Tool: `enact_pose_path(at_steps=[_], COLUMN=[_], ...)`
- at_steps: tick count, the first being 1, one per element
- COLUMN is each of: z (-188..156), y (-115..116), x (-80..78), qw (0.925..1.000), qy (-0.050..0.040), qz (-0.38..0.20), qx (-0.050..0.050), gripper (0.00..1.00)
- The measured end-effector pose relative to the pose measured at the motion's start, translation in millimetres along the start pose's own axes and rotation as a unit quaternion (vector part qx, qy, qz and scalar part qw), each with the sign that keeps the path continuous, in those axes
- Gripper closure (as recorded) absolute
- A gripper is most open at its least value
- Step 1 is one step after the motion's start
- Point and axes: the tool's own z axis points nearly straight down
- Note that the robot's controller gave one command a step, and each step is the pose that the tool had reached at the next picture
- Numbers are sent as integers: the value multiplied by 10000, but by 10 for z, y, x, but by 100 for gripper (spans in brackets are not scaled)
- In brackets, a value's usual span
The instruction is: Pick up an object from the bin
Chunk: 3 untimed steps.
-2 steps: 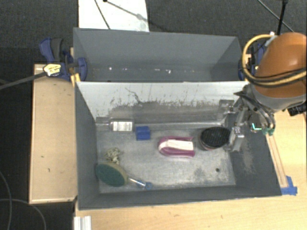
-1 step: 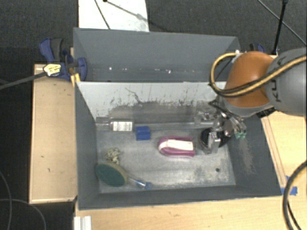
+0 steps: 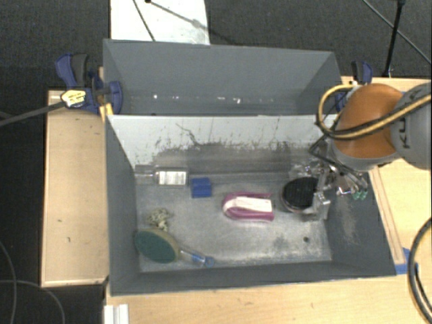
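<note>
- Grey metal bin across the middle of the frame, sloped walls, scuffed floor.
- Robot arm with rounded orange cover, at the right edge of the frame, reaching down over the bin's right wall.
- Tool low at the right end of the bin floor; apart or together: cannot tell.
- Green round-headed brush with blue handle, lower left of the floor.
- Pink and white oblong object, centre of the floor, lying flat.
- Black round disc, just left of the tool, nearest thing to it; contact not clear.
- Clear small bottle, upper left of the floor, on its side.
- Blue small block, just right of the bottle.
- Pale crumpled scrap, above the brush.
</note>
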Motion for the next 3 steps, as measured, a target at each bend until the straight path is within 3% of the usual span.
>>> enact_pose_path(at_steps=[1,2,3], z=[-12,-1082,-1907], y=[26,101,23], x=[-12,9,7], qw=[10000,9999,9999], qy=[-7,-57,-63], qz=[-22,157,-105], qx=[-4,16,24], gripper=[100,100,100])
